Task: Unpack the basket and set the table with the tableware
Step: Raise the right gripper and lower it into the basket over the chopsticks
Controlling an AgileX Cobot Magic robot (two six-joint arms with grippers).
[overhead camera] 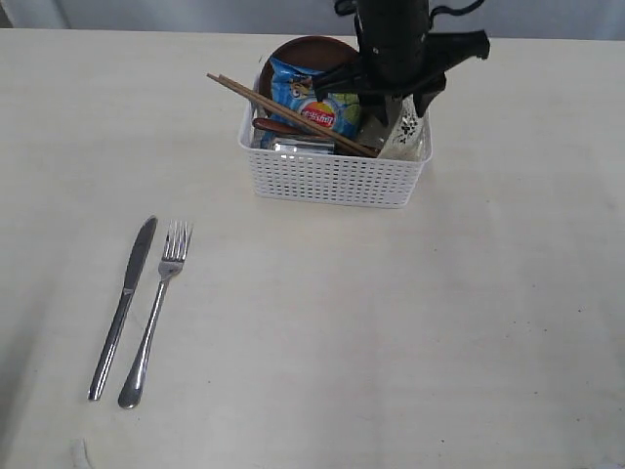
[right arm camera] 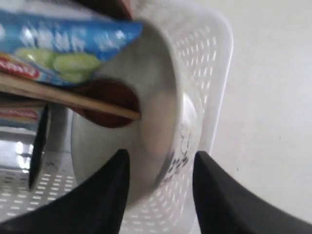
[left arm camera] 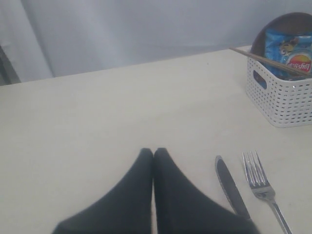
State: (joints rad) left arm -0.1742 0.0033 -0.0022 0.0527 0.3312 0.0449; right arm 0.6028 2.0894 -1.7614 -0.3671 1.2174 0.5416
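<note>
Partly open, the right end effector [right arm camera: 161,156] is straddling the rim of the bowl [right arm camera: 156,92], likely slick, stiff, breakable

Table [overhead camera: 439,322] free across centre, right & near edge; knife [overhead camera: 122,308] + fork [overhead camera: 156,313] block near left, while far basket [overhead camera: 332,181] is crammed, chopsticks [overhead camera: 293,112] slanting across top over chips pkt [overhead camera: 312,98], right gripper [right arm camera: 162,155] filling its right end, fingers spread astride bowl [right arm camera: 156,112] rim.

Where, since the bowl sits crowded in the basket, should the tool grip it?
Grip the bowl by its top rim, from above: it stands on edge against the basket's end wall, leaving only that rim free. The open right tool straddles it.
</note>
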